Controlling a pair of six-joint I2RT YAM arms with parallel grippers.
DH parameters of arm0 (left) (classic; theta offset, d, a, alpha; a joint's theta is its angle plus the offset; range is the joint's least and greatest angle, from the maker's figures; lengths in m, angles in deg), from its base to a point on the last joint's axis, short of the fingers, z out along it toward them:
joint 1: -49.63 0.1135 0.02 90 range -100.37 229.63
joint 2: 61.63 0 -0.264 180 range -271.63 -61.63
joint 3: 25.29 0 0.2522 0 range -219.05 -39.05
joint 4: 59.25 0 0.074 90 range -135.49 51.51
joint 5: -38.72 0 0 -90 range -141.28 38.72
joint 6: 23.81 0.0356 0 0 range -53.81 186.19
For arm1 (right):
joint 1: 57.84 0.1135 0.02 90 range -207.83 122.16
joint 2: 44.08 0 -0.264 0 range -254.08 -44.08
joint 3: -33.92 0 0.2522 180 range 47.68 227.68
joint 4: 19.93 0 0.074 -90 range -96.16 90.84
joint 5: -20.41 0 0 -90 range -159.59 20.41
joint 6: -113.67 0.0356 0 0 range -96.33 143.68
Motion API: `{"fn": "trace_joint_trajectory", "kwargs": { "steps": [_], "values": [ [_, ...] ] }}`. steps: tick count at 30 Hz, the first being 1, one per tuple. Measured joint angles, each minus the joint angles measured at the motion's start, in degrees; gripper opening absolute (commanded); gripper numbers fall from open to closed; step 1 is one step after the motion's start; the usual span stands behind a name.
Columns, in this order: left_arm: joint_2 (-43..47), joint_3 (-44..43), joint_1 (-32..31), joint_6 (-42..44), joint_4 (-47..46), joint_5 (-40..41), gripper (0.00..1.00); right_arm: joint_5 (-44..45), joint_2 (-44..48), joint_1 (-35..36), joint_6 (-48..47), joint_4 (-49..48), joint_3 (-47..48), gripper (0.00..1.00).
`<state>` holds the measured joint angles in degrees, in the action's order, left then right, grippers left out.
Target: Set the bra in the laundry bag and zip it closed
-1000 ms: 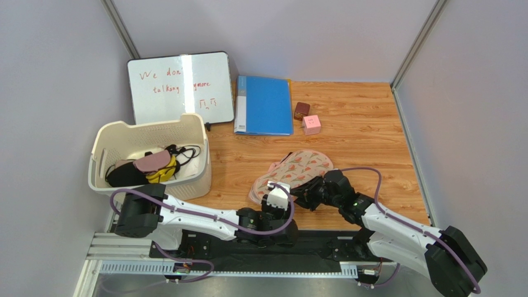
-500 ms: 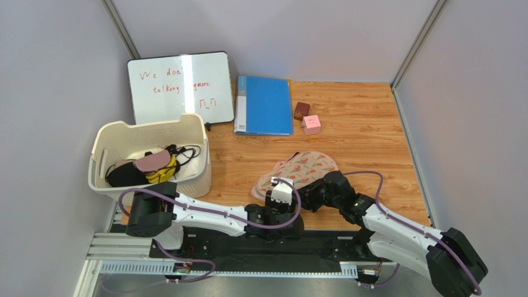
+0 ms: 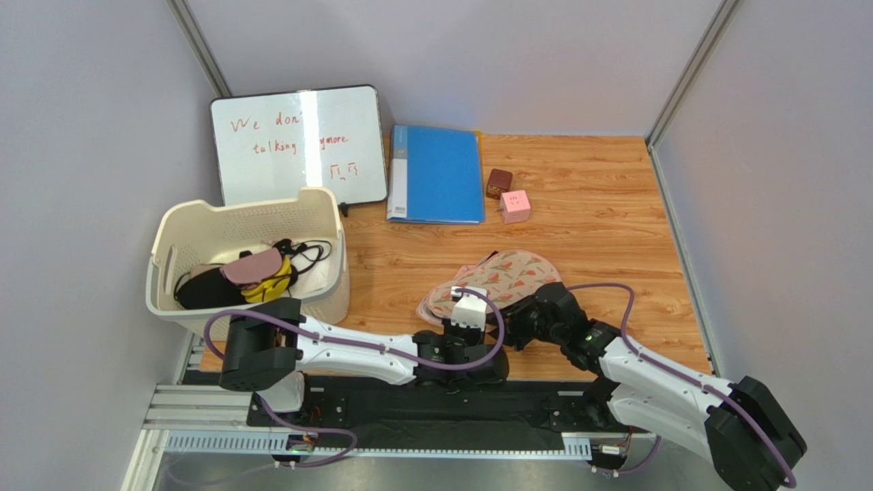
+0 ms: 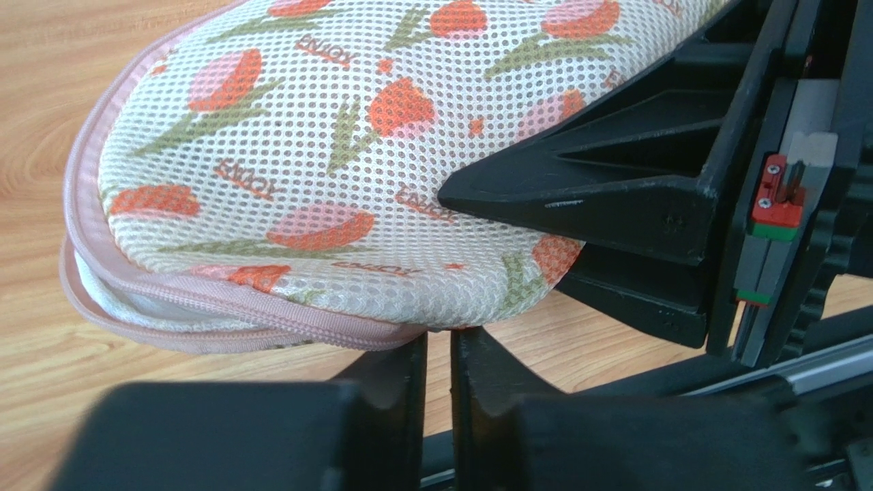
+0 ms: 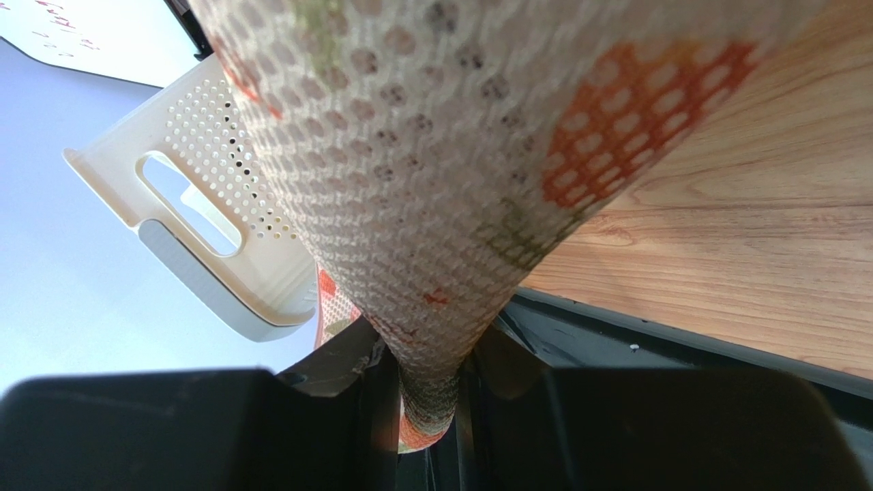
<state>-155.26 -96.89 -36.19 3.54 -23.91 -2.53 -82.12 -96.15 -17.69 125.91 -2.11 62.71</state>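
Note:
The laundry bag (image 3: 509, 274) lies on the wooden table, beige-pink mesh with red tulip print (image 4: 307, 174) and a pink zip edging (image 4: 236, 317). My right gripper (image 5: 430, 381) is shut on a fold of the bag's printed mesh (image 5: 441, 153), lifting its near right end (image 3: 515, 315). My left gripper (image 4: 439, 346) is shut, its tips right under the zip edging at the bag's near edge (image 3: 477, 323); nothing shows between them. The right gripper's black body (image 4: 635, 194) rests on the bag just beyond. The bra is hidden.
A cream plastic basket (image 3: 169, 246) with pink, yellow and black garments stands at the left. A whiteboard (image 3: 297, 143) and a blue folder (image 3: 438, 174) lie at the back, with a brown cube (image 3: 499, 182) and a pink cube (image 3: 515, 206) beside them.
My left arm has moved slightly toward the back at the bag's near edge and its gripper has gone from open to shut. The bag has shifted slightly to the right in my right gripper.

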Motion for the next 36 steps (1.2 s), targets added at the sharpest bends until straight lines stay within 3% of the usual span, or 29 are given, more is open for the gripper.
{"fn": "trace_joint_trajectory", "kwargs": {
  "steps": [9,18,22,30,36],
  "values": [
    [-0.09,-0.59,0.02,-5.68,5.31,-0.70,0.00,0.68,1.77,0.31,-1.36,0.87,-0.15,0.17],
    [11.89,11.74,0.04,-8.94,4.87,-5.57,0.00,0.92,6.75,-0.57,-3.91,3.76,-4.28,0.13],
    [17.90,16.11,0.07,-6.14,0.68,-8.17,0.00,0.07,8.35,-1.38,-5.55,4.17,-4.31,0.13],
    [20.94,20.79,0.90,1.25,-7.32,-13.84,0.00,-0.61,8.31,-4.87,-10.49,6.36,-4.31,0.15],
    [20.87,25.16,1.92,6.95,-15.02,-21.84,0.00,-2.56,2.45,-10.03,-26.05,8.33,-1.86,0.15]
  ]
}}
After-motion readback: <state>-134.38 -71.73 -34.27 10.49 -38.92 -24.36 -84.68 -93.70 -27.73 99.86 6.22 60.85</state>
